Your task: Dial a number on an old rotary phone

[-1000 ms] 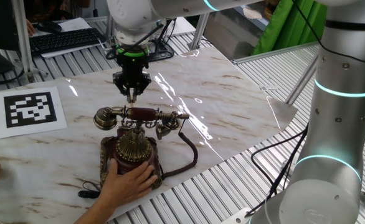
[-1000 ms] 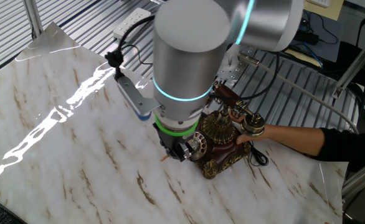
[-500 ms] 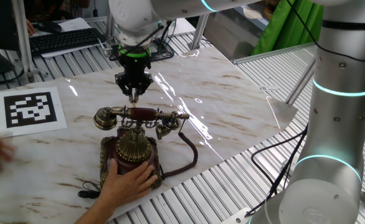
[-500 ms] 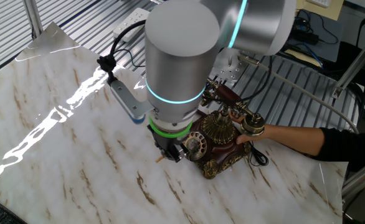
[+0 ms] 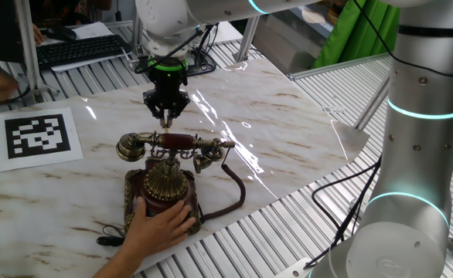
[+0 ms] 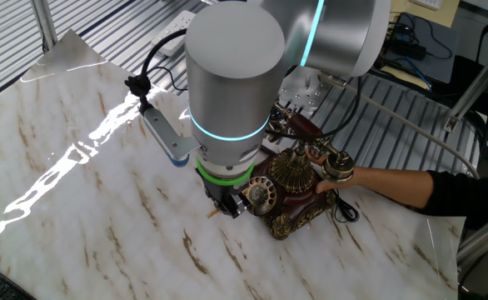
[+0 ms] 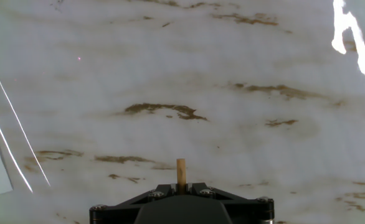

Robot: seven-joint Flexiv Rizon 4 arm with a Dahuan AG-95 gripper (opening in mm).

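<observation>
Hovering above the marbled counter just beyond the old rotary phone, the pincer is closed on a thin wooden stick that points down at bare marble, not at the dial. My worry is that a poorly aimed stick could skid off the brass or snap. A person's hand steadies the dark wooden base; the handset lies across its cradle, brass filigree everywhere, cord trailing
</observation>
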